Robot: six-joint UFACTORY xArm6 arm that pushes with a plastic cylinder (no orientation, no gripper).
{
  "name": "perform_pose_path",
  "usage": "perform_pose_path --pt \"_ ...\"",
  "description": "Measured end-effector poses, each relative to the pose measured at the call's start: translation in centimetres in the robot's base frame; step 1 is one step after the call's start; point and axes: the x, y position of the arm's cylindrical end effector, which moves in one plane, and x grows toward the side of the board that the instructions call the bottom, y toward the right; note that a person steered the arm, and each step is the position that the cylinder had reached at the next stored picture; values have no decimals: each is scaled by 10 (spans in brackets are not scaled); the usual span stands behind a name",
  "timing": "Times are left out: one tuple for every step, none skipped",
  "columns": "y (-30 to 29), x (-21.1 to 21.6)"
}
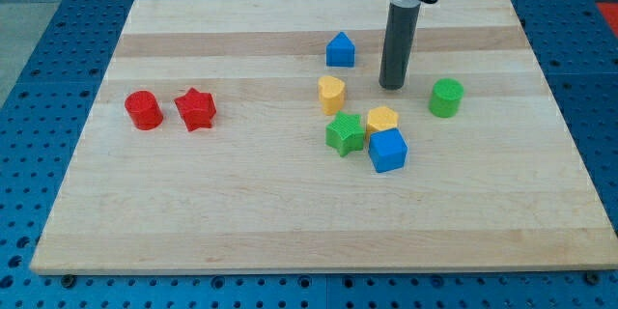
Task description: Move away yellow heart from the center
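The yellow heart (331,94) lies near the middle of the wooden board (241,212). My tip (391,85) rests on the board to the heart's right, a short gap away, not touching it. A blue house-shaped block (340,50) sits above the heart. Below it lie a green star (345,134), a yellow hexagon-like block (382,120) and a blue cube (388,150), clustered together.
A green cylinder (446,98) stands to the right of my tip. A red cylinder (144,110) and a red star (195,109) lie side by side at the view's left. Blue perforated table surrounds the board.
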Motion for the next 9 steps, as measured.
perform_pose_path --pt "-15 9" --pt "-27 22" --pt "-37 27" --pt "-51 27" --pt "-66 27" --pt "-75 24" --pt "-78 24" --pt "-93 24" --pt "-107 22"
